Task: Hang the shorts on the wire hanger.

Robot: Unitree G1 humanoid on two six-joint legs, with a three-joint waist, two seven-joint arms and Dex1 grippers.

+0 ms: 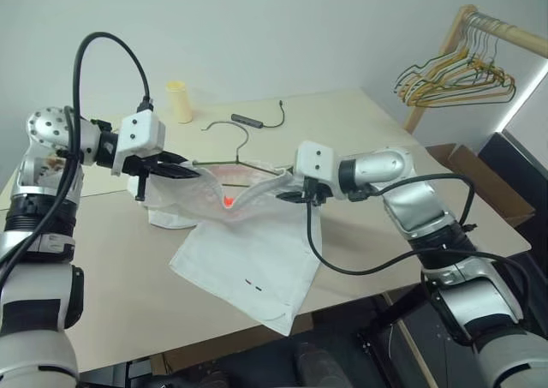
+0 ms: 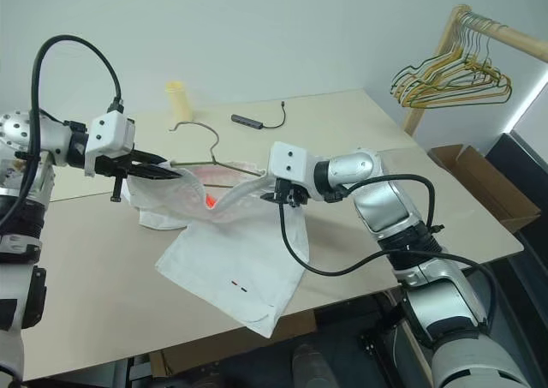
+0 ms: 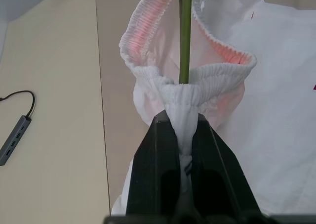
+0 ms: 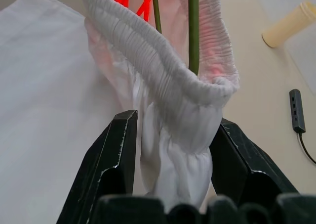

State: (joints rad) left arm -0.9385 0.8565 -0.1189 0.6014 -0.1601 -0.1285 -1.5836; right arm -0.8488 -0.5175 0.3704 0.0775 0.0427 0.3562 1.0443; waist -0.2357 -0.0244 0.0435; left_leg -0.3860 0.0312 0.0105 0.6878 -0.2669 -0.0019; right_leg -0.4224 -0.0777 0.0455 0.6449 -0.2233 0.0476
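The white shorts [image 1: 248, 259] lie partly on the table, their gathered waistband lifted between my two grippers. The wire hanger [image 1: 224, 125] lies behind them, and its thin wire [image 3: 185, 36] runs into the waistband opening. My left gripper [image 1: 184, 172] is shut on one end of the waistband, the cloth pinched between its black fingers [image 3: 158, 155]. At the other end is my right gripper [image 1: 287, 191]. Its jaws stand apart around the bunched waistband [image 4: 177, 110] without squeezing it. The legs of the shorts spread toward the table's front edge, with two tiny dark marks [image 1: 251, 283] near a hem.
A pale yellow cylinder [image 1: 179, 101] and a dark USB hub with cable [image 1: 247, 120] lie at the table's back. A wooden rack with coloured hangers [image 1: 458, 75] stands at the right, with a cardboard box [image 1: 479, 178] below it. Bare tabletop [image 1: 103, 302] lies at the front left.
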